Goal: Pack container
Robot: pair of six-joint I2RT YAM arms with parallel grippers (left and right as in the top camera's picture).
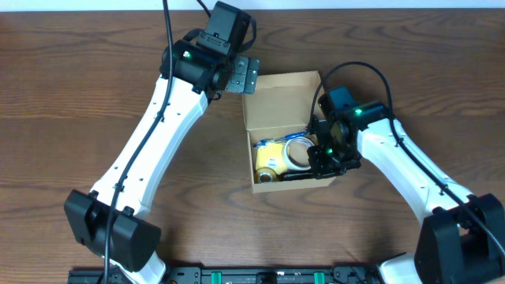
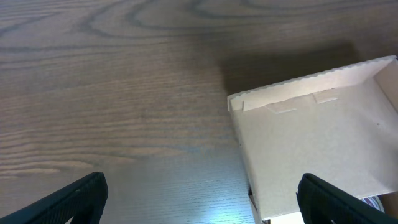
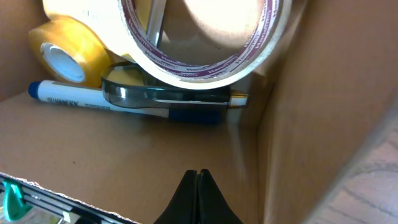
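Dark wood-grain table (image 1: 79, 79), plain tan container (image 1: 284, 95) near its middle, lid open. Left gripper (image 2: 200, 186) spread wide, right gripper (image 3: 198, 186) pinched closed.

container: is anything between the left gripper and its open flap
Nothing visible does. The left gripper is open beside the flap of the container, with only bare table showing between them.

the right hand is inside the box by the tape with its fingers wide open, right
Not quite. The right hand is inside the box by the tape, but its fingers are pressed together, not wide open. The right wrist view shows this.
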